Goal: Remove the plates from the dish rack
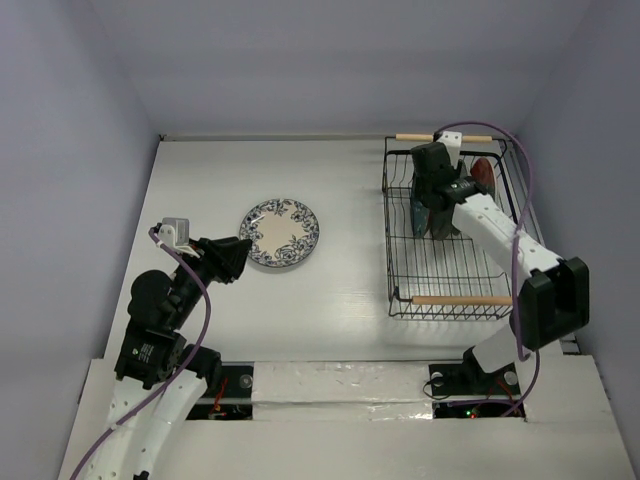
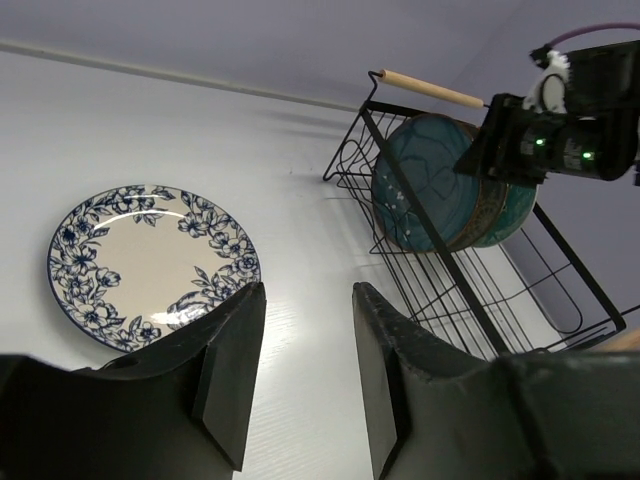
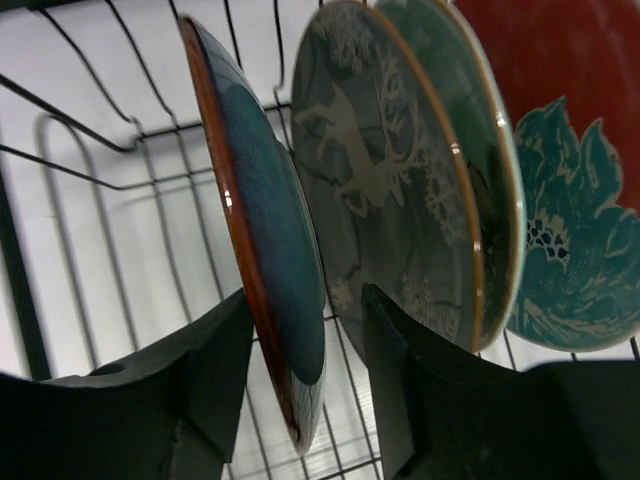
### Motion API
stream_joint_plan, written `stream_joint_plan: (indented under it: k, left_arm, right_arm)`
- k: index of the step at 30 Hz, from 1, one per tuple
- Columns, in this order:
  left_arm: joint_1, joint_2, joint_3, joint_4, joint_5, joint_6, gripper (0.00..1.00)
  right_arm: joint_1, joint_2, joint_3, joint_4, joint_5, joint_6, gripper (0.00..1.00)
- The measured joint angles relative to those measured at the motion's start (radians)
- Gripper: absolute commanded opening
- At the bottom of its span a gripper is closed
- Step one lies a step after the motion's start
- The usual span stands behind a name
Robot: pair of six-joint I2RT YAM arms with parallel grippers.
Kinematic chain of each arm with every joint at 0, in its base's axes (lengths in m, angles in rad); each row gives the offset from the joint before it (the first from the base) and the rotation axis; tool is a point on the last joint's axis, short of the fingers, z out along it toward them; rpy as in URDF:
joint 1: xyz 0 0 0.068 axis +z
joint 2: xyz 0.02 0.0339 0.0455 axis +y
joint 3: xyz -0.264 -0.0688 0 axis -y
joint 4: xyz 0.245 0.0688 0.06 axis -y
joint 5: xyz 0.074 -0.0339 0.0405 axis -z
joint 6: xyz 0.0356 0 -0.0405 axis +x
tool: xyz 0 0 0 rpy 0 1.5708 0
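The rack [image 1: 389,240] sits on the right side of the desk [image 1: 340,190], a black wire basket with one wooden handle [image 1: 462,300] along its near end and another [image 1: 420,137] along its far end. Four plates stand on edge inside it, toward the far end, packed close in a row from left to right: the teal plate [image 3: 285,250], the deer plate, the green plate and the red plate [image 3: 565,180] with its teal flower. The faces of all four are turned to the left. The right arm reaches from the near right over the rack and down into it. The right claw [image 3: 305,295] is spread around the lower rim of the teal plate, with one finger [image 3: 190,390] just beside the plate's left face and the other finger [image 3: 420,400] in the gap between the teal plate and the deer plate. The claw is not pressed onto the plate, as space shows on the right side of the rim. The fifth plate, the patterned plate [image 1: 280,232], lies flat on the desk well to the left of the rack, face up, with blue flowers around a pale centre. The left claw [image 2: 305,370] is just near and left of that plate, pointing toward it, with its fingers [image 2: 230,370] spread apart and nothing between them. It is apart from the plate's rim.
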Motion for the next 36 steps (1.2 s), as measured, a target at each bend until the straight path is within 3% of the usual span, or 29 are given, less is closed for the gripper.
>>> stream_joint_plan:
  k: [7,13,22,28,36]
  left_arm:
    - [0.000,0.000,0.000,0.000,0.000,0.000,0.44]
    - [0.000,0.000,0.000,0.000,0.000,0.000,0.46]
    - [0.007,0.000,0.000,0.000,0.005,0.000,0.52]
    - [0.007,0.000,0.000,0.000,0.007,0.000,0.55]
    - [0.014,0.000,0.000,0.000,0.009,0.000,0.57]
  right_arm:
    - [-0.003,0.141,0.077,-0.059,0.051,-0.035,0.17]
    - [-0.003,0.141,0.115,-0.134,0.073,-0.090,0.01]
    - [0.000,0.117,0.241,-0.251,0.102,-0.119,0.00]
    - [0.013,-0.010,0.313,-0.276,0.106,-0.129,0.00]
    - [0.140,-0.221,0.319,-0.155,-0.085,-0.071,0.00]
